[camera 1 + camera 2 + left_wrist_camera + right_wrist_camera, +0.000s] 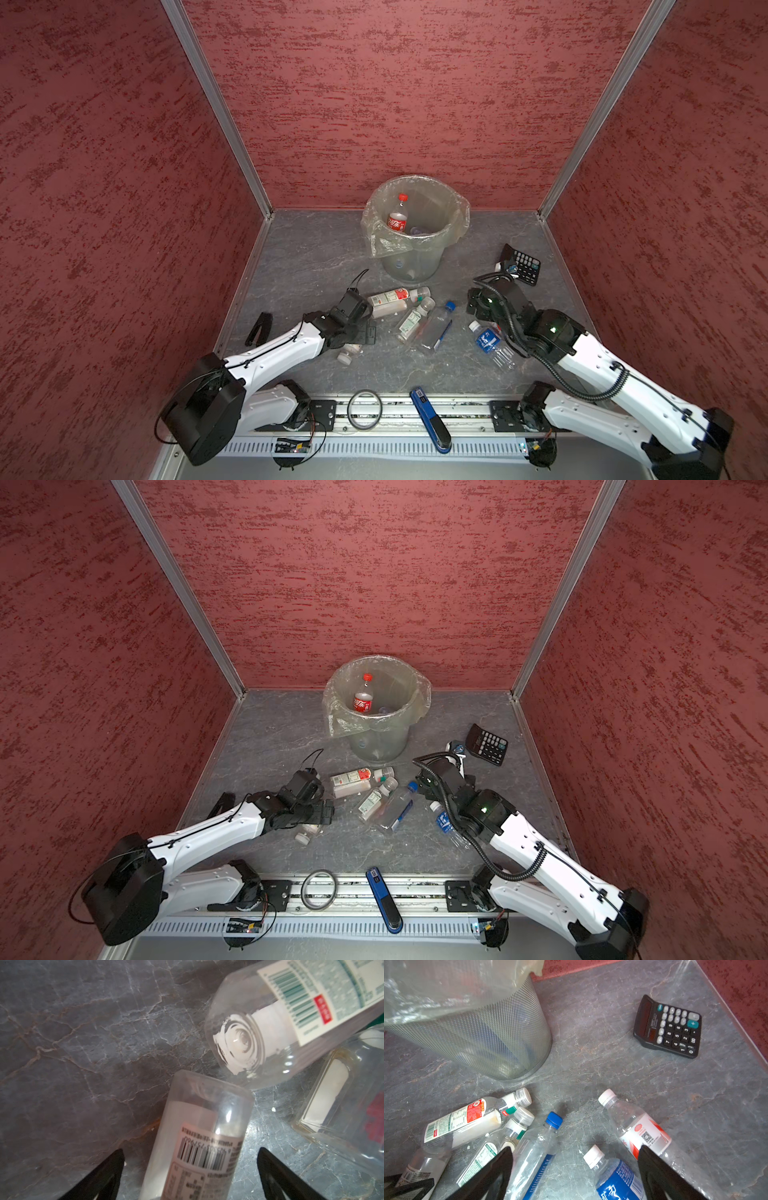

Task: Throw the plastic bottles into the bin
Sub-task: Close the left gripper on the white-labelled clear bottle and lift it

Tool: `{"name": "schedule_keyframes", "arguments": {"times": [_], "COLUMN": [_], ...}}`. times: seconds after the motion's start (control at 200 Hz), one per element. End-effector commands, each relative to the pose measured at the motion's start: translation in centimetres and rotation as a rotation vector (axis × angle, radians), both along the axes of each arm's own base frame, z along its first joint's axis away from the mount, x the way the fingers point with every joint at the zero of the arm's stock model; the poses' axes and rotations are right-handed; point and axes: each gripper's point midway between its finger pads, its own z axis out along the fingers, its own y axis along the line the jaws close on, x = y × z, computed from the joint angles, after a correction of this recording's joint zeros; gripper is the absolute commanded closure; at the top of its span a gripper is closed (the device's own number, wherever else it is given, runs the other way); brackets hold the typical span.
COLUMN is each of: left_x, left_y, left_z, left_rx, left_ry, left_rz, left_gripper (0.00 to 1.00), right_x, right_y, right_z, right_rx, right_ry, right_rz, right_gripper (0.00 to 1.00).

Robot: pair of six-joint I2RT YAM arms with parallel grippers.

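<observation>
Several plastic bottles [434, 328] lie loose on the grey counter [307, 266] in both top views, on the near side of the bin [411, 266], which stands far and central with a red-capped bottle [398, 216] already inside. From the left wrist, the left pincer [191, 1150] is spread wide astride a white-labelled bottle [199, 1122], gaps either side; it should sink lower and centre before squeezing. From the right wrist, the right pincer [575, 1148] gapes likewise above a blue-labelled bottle [614, 1180]; likely best to square it across the body, clear of its neighbours.

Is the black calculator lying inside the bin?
No, the calculator lies on the table outside the bin, apart from its wall.
</observation>
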Motion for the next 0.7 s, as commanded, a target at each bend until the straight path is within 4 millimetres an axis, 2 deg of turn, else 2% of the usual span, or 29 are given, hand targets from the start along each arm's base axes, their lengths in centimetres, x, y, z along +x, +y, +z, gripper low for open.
{"name": "schedule_keyframes", "arguments": {"times": [0.0, 0.23, 0.421, 0.606, 0.696], "left_x": [0.5, -0.1, 0.0, 0.4, 0.3], "left_y": [-0.8, -0.4, 0.1, 0.3, 0.2], "left_z": [0.6, -0.1, -1.2, -1.4, -1.3], "left_rx": [-0.009, 0.026, 0.084, 0.113, 0.105], "left_ry": [-0.012, 0.016, 0.062, 0.068, 0.060], "left_rz": [-0.031, -0.018, 0.011, 0.027, 0.027], "left_gripper": [0.03, 0.12, 0.14, 0.25, 0.35], "right_x": [-0.7, -1.3, -1.0, -0.8, -0.9], "right_y": [0.5, 0.8, 1.1, 1.5, 1.5], "right_z": [-0.9, -2.8, -2.4, -1.9, -2.1], "right_rx": [0.046, 0.054, 0.049, 0.050, 0.044], "right_ry": [0.041, 0.083, 0.070, 0.058, 0.061], "right_rz": [-0.004, 0.003, 0.014, 0.025, 0.022], "right_gripper": [0.07, 0.11, 0.12, 0.17, 0.20]}}
